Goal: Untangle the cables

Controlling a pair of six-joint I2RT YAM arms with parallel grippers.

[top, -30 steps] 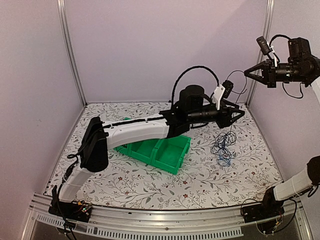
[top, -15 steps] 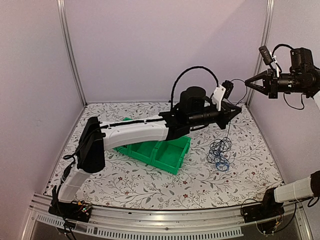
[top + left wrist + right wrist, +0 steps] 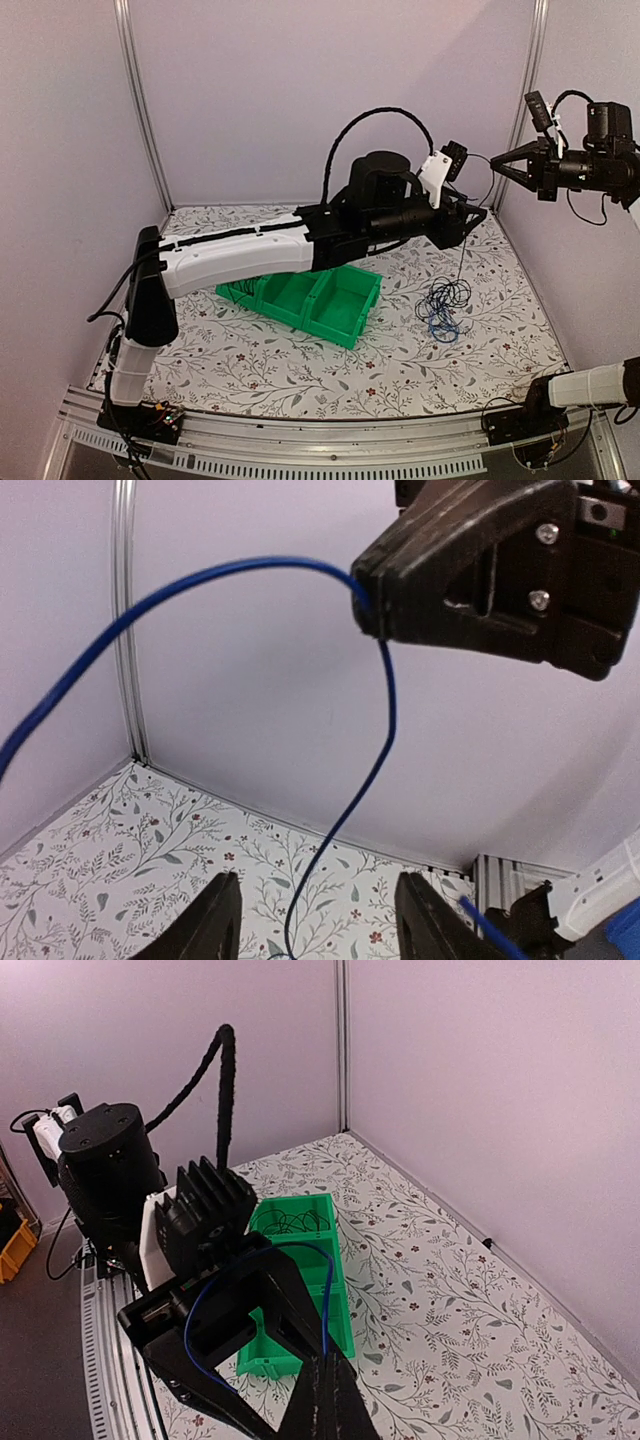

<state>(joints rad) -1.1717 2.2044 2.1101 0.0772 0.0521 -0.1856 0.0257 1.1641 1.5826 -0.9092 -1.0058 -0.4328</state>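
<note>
Top view: the cables (image 3: 443, 305) lie in a loose heap on the surface (image 3: 250, 370), at 3 o'clock of the green bin (image 3: 330, 305). The left gripper (image 3: 472, 222) hovers at the heap's 12 o'clock. The right gripper (image 3: 497, 160) hangs high at 2 o'clock, near the corner post (image 3: 525, 100), and a thin strand drops from it toward the heap.

Left wrist view: the left fingers (image 3: 218, 920) stand apart, and the blue cable (image 3: 385, 720) hangs between them, touching neither. At 12 o'clock the right gripper is clamped on that cable at its bend.

Right wrist view: the right gripper's jaws are pressed together at 6 o'clock, the blue cable looping out toward 10 o'clock. Dark wire seems to lie in the bin's far compartment.

The step looks like drawing one blue cable free. Next, the left gripper should close low on the hanging strand, and then the right one should let go. The post crowds the right gripper, so open room lies toward 9 and 6 o'clock.
</note>
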